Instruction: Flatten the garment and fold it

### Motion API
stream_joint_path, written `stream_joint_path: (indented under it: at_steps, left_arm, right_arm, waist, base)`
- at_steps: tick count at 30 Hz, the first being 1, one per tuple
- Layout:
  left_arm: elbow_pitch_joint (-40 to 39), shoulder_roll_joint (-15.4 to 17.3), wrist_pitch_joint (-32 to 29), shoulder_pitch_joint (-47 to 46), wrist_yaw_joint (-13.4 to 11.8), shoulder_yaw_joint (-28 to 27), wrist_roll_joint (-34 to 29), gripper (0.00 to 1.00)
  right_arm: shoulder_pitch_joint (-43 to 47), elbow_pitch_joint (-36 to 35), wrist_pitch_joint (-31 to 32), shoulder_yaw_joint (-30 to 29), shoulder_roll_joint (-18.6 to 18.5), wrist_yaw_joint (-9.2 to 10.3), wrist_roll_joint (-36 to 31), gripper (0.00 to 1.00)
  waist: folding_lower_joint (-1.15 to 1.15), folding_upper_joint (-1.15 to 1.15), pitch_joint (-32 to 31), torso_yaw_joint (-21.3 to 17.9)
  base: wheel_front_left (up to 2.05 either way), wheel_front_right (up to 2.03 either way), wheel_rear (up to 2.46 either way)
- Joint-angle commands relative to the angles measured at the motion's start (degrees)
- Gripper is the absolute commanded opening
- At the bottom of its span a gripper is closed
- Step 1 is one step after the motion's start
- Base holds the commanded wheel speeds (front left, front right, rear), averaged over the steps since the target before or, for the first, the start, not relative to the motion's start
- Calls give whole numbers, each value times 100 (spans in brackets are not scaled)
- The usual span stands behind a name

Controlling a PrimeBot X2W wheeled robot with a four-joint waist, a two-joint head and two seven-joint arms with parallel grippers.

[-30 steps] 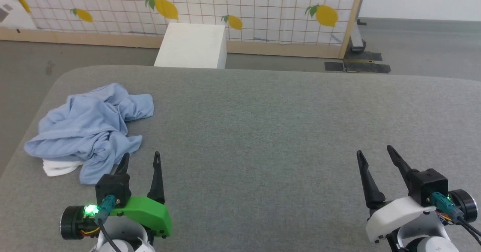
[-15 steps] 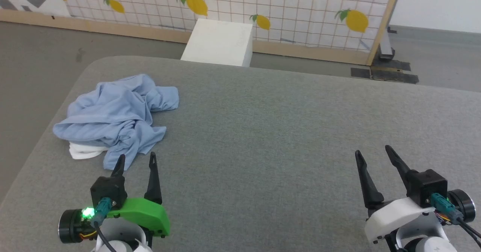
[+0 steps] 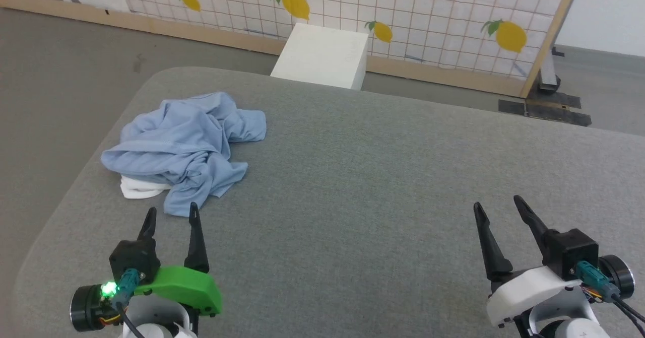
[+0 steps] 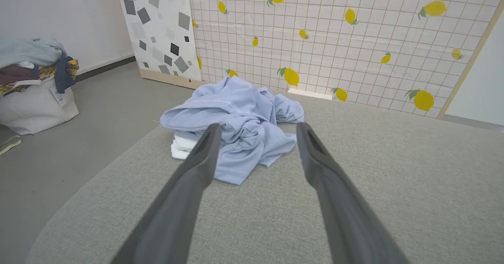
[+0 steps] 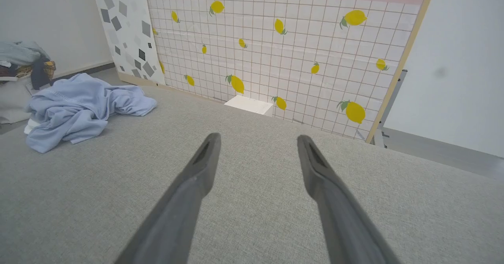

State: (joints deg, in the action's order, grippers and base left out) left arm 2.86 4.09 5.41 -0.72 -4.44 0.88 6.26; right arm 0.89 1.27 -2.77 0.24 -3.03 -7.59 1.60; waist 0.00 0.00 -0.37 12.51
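The light blue T-shirt (image 3: 184,144) lies crumpled in a heap at the far left of the grey padded table (image 3: 383,177), with white fabric peeking out at its near left edge. It also appears in the left wrist view (image 4: 240,124) and in the right wrist view (image 5: 78,106). My left gripper (image 3: 171,214) is open just short of the heap's near hem, touching nothing. Far off at the lower right, my right gripper (image 3: 496,204) is open over bare table.
A white box (image 3: 322,56) stands on the floor behind the table, before a lemon-print partition (image 3: 383,10). A laundry basket with clothes (image 4: 31,87) sits on the floor to the left. The table's left edge (image 3: 75,177) runs close to the T-shirt.
The head camera has turned left, so the T-shirt and box sit further right in the picture. The left gripper now stands slightly further left; the right has shifted slightly too.
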Motion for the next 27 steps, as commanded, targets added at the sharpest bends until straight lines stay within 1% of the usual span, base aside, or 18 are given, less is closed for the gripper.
stream_joint_path:
  at_steps: [1,27]
  left_arm:
    - [-19,53,50,96,-62,3,87,100]
    - [0,132,293,215,-381,64,514,100]
  right_arm:
    - [-77,26,-53,11,5,4,55,100]
    - [-135,126,-225,52,9,6,162,100]
  waist:
    - [0,0,-6,72]
    - [0,0,11,837]
  base:
    - [0,0,0]
    - [0,0,0]
